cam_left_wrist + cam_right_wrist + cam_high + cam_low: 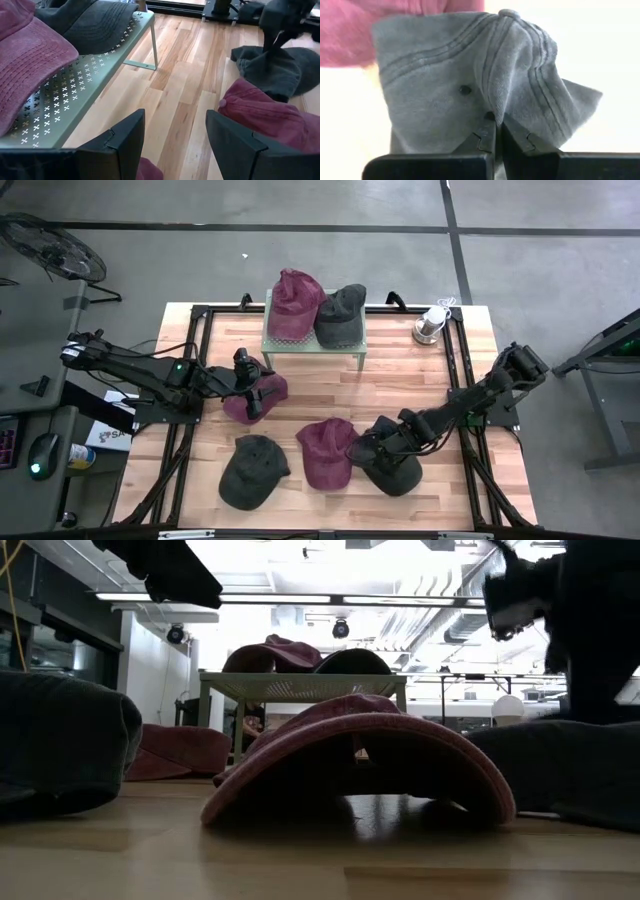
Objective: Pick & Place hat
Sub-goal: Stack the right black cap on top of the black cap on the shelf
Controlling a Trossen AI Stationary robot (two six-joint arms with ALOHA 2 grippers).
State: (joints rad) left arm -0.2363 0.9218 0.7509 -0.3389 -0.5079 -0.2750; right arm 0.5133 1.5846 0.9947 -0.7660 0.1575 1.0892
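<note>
Several caps are in view. A maroon cap point(294, 305) and a dark cap point(340, 315) lie on a green perforated rack point(312, 345) at the table's far middle. My left gripper point(248, 383) is part open, high above a maroon cap point(262, 398) at the left. A strip of that cap point(148, 171) shows between its fingers. My right gripper point(363, 448) is shut on a dark grey cap point(393, 467) at the near right. Another maroon cap point(326, 453) and a dark cap point(252, 471) rest on the table near the front. My left gripper stands over the maroon cap and does not touch it. My right gripper pinches a raised fold of the dark grey cap's crown point(487, 107) between its two shut fingers, coming from the table's right side. The cloth bunches up toward the fingers, and the cap's lower part point(570, 790) lies on the table.
A small silver and white object point(430, 328) stands at the far right of the table. A black frame point(200, 315) runs along the table's edges. Bare wood lies between the rack and the near caps point(340, 395).
</note>
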